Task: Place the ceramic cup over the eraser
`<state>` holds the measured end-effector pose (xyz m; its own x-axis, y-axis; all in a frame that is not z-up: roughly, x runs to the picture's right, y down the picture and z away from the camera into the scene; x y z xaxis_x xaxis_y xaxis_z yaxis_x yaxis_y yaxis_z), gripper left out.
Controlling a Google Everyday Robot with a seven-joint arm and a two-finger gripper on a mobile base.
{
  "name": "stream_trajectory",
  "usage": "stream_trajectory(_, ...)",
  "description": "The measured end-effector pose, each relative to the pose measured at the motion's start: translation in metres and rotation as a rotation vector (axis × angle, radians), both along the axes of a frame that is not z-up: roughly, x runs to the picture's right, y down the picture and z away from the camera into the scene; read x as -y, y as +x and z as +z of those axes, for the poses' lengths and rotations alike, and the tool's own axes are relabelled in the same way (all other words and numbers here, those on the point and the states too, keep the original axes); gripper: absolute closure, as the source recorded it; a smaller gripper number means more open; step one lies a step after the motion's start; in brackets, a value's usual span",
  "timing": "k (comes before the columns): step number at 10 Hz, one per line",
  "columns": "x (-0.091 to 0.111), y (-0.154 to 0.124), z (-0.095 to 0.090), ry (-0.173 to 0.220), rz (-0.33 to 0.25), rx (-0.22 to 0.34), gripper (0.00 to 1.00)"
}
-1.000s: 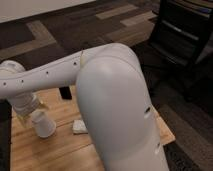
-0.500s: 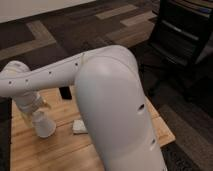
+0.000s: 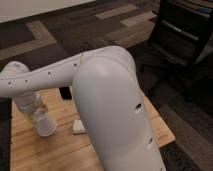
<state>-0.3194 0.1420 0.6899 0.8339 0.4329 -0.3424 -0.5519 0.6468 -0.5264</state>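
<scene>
Over by the left edge of the table, the gripper is sitting right at the upper end of the cup. I'm looking hard, and I can tell that it is closing on the cup. The cup is leaning a little near that left edge, about midway back, and its wider end seems to be pointing down at the wood.

I'm judging it thin, a bit flexible and slick. It is probably light enough for this arm, and it would not chip if dropped. A square, firm hold across the narrow base end is looking like the sensible place.

Moving right, the eraser is standing upright by the far edge, apart from the cup, behind it and to its right. Closer to me, a flat pale pad is lying near the cup on its right side. Then the big white arm is filling the middle and hiding much of the table's right half. Far right, off the table, a dark office chair is standing on the floor.
</scene>
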Motion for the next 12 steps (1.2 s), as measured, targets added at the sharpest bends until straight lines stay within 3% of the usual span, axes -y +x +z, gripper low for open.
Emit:
stream_trajectory(1,0.000,0.001,-0.001,-0.005,0.001,-0.007,1.00)
stream_trajectory(5,0.020,-0.004,-0.016,0.014,0.001,-0.015,1.00)
stream_trajectory(9,0.070,-0.009,-0.050,0.090,-0.010,0.008,1.00)
stream_trajectory(12,0.112,0.005,-0.068,0.159,-0.005,0.000,1.00)
